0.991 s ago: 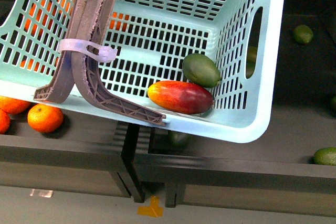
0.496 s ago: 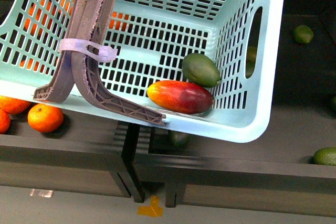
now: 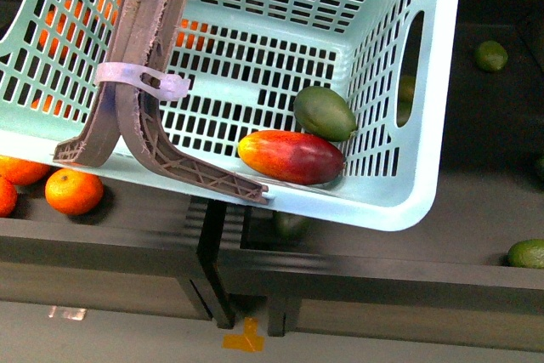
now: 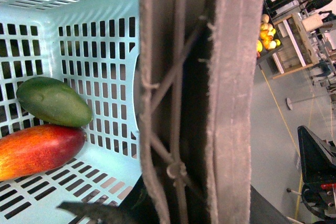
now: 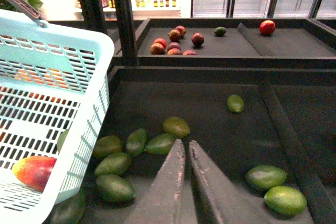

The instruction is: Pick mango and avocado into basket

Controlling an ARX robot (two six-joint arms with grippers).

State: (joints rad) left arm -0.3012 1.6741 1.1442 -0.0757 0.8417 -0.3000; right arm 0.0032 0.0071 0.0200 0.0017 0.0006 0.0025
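Observation:
The light teal basket (image 3: 365,208) hangs tilted above the produce shelf. Inside, against its right wall, lie the red-and-orange mango (image 3: 291,156) and, touching it on the far side, the dark green avocado (image 3: 325,113). The brown-grey handle (image 3: 144,57) carries a white zip tie. My left wrist view shows the handle (image 4: 236,103) filling the frame with my left gripper (image 4: 189,198) shut on it, and the mango (image 4: 37,150) and avocado (image 4: 52,100) on the slotted floor. To the basket's (image 5: 79,40) right, my right gripper (image 5: 186,144) is shut and holds nothing; it hovers over a dark bin.
Oranges (image 3: 74,191) lie on the shelf under the basket's left side. Several green fruits (image 5: 136,142) sit in the bin below my right gripper, two more (image 5: 275,187) further right. Red apples (image 5: 173,40) lie in a rear bin. A raised divider (image 5: 283,124) splits the bins.

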